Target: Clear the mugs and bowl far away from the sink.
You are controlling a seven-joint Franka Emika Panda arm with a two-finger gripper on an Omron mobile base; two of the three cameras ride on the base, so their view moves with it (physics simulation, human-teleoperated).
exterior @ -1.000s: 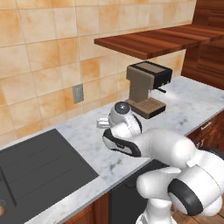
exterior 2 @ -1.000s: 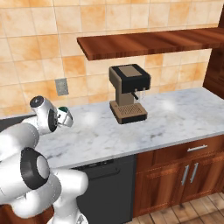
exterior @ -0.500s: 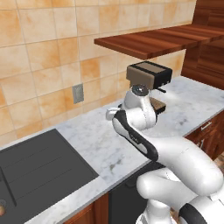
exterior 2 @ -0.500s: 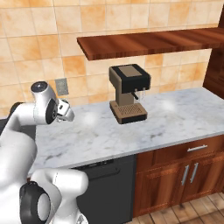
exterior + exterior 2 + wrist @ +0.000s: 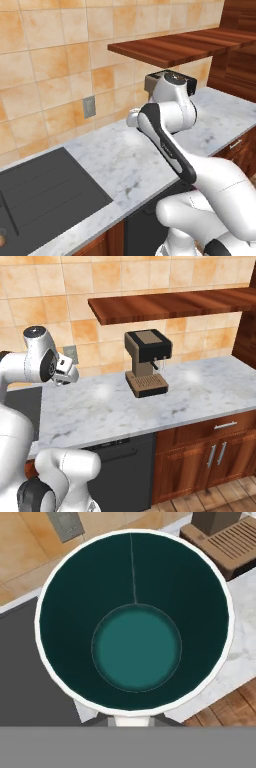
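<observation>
Gripping the mug (image 5: 135,632) (dark green inside), the tool (image 5: 66,372) hangs above the marble counter (image 5: 200,388).

Matt black sink (image 5: 45,192); veined marble counter (image 5: 200,388)

My arm (image 5: 167,145) reads glossy white, fat rounded links. Black band runs along the forearm. Dark grey disc caps the upper joint (image 5: 35,331). Dark joint ring low on the base (image 5: 31,497). No visible cables.
</observation>
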